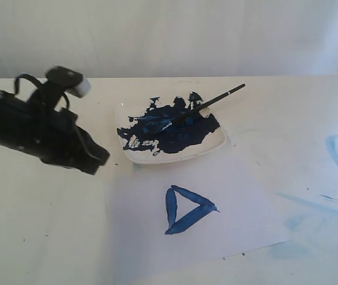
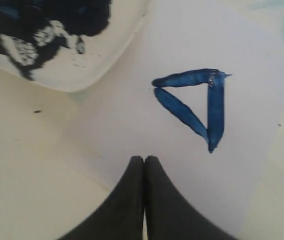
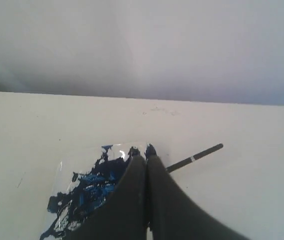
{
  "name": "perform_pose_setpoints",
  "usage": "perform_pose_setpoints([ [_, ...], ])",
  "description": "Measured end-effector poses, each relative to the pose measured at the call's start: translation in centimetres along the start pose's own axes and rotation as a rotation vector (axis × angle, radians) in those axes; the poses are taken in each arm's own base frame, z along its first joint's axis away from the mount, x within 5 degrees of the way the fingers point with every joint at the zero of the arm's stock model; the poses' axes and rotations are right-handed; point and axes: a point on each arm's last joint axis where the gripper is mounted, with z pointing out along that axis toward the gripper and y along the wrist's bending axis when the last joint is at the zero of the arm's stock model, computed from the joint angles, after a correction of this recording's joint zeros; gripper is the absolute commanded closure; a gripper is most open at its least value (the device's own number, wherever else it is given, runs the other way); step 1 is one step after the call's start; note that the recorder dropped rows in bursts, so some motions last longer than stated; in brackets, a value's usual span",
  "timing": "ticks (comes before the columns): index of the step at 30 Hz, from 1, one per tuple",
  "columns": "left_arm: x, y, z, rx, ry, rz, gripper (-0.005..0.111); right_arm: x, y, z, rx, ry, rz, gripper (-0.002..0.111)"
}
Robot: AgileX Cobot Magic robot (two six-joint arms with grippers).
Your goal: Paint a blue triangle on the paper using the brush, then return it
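Both the left hand [image 2: 144, 160] and right hand [image 3: 145, 158] are closed, empty; brush [image 1: 207, 105] lies across dish [image 1: 215, 144].

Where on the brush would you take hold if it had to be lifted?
Grip the brush on its bare black handle, where it sticks out past the dish rim, near the silver band. Come from above, closing across the shaft: it lies slanted on the rim, with its bristle end in the paint.
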Motion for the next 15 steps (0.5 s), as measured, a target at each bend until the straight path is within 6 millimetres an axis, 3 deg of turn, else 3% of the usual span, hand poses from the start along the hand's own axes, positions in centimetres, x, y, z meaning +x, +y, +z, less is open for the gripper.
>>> perform_pose_setpoints([
  [4, -0.4, 0.2, -5.4, -0.157, -0.073, -0.014, 0.107, -0.3, 1.3, -3.0, 0.058, -0.114, -0.014, 0.108],
  [8, -0.2, 0.0, -10.3, -0.302, -0.167, -0.023, 0.107, 1.1, 2.7, -6.3, 0.124, -0.206, -0.039, 0.108],
  [12, 0.3, -0.7, -14.3, -0.410, -0.261, -0.003, 0.107, 4.2, 4.5, -10.2, 0.193, -0.282, -0.093, 0.108],
  [15, 0.5, -1.4, -15.9, -0.442, -0.305, 0.011, 0.107, 7.2, 5.2, -11.9, 0.234, -0.295, -0.103, 0.108],
])
